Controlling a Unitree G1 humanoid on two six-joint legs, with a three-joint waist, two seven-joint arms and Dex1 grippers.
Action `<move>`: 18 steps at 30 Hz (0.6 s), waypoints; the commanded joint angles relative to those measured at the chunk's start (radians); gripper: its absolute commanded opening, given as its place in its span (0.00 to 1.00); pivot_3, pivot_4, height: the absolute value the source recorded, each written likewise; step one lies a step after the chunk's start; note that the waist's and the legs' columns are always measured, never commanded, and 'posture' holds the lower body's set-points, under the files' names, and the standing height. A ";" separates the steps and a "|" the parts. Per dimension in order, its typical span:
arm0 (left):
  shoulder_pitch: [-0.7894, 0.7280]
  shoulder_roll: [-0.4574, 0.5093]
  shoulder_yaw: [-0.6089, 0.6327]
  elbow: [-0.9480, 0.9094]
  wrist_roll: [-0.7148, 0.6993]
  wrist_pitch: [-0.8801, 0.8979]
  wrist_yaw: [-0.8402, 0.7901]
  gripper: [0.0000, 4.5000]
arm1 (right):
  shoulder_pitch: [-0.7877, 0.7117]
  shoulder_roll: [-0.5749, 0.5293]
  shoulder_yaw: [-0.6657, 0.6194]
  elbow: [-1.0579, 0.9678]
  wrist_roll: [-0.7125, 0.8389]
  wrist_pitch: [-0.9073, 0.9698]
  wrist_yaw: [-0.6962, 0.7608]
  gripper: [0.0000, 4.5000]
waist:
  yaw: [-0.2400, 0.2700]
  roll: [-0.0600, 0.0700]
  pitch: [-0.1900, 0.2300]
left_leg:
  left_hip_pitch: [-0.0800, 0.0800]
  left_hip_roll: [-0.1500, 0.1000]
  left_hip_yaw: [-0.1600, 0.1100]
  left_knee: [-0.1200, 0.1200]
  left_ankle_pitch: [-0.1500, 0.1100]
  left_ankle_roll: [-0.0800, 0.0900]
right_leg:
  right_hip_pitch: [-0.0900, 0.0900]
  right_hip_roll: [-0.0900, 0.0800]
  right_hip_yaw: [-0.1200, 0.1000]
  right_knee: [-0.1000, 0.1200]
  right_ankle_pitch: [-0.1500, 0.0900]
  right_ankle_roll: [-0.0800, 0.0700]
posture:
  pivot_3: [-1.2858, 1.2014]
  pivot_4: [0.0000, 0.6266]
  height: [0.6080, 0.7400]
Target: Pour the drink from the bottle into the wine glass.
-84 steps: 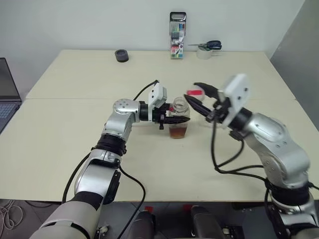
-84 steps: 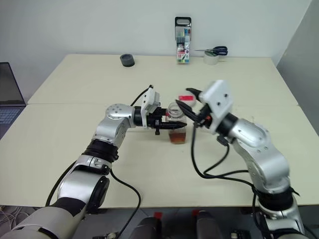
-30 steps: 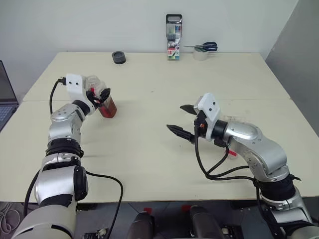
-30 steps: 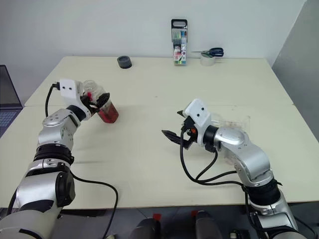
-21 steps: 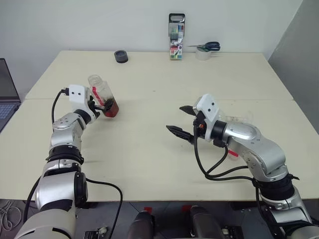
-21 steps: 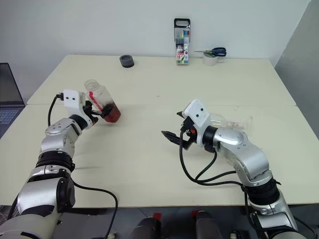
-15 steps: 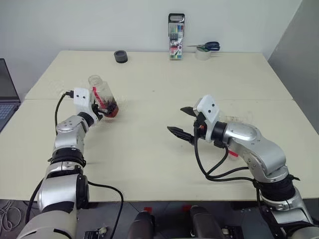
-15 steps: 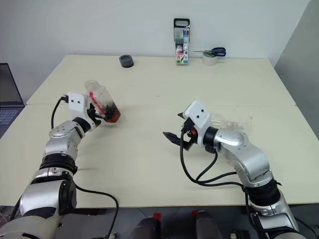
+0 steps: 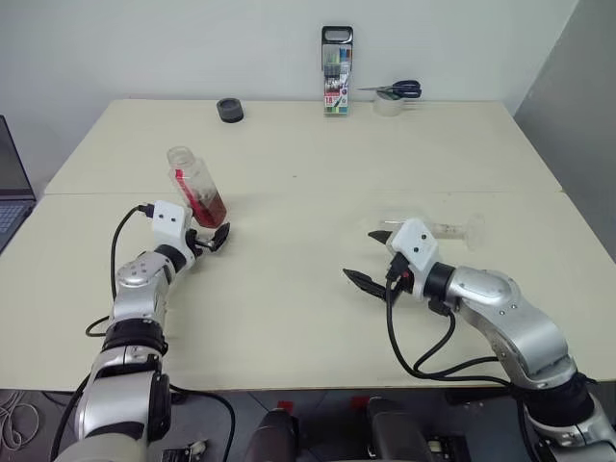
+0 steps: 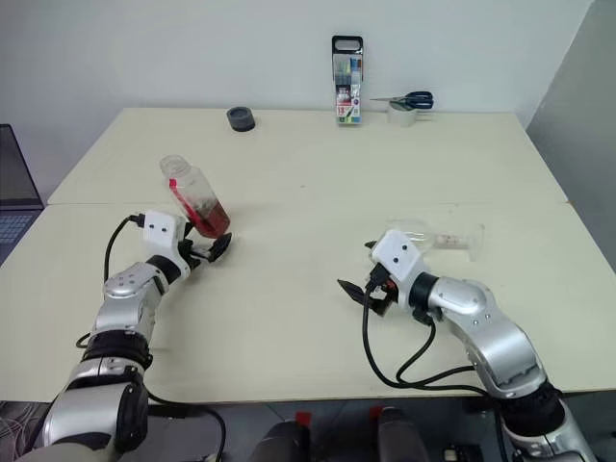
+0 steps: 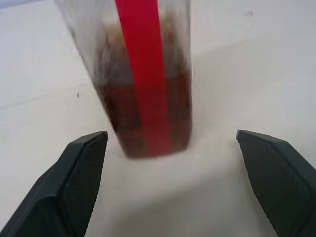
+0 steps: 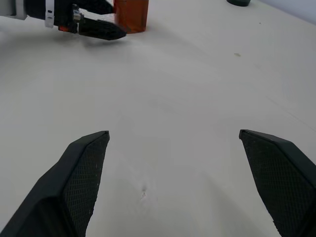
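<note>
The cream table (image 9: 318,144) is bearing everything: the bottle (image 9: 196,190) is standing on the table's left side with reddish-brown drink (image 11: 143,116) pooling in its lower part, and the wine glass (image 9: 438,228) is lying on its side on the right. The left gripper (image 9: 214,241) is sitting just in front of the bottle with its jaws spread wide, gripping nothing. The right gripper (image 9: 373,258) is hovering beside the fallen glass, fingers likewise spread and empty.

2 cream tables (image 9: 385,154) abut a white wall (image 9: 192,48); possibly a laptop (image 9: 12,207) beside.
</note>
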 commanded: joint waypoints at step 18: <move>0.228 0.067 -0.207 -0.697 -0.196 0.318 -0.457 0.99 | 0.170 -0.194 0.004 -0.060 -0.512 -0.033 -0.266 1.00 | 0.023 0.000 0.000 | 0.003 0.001 0.002 -0.001 0.000 0.000 | 0.005 0.002 0.001 -0.006 0.000 0.000 | 0.52 0.24 1.00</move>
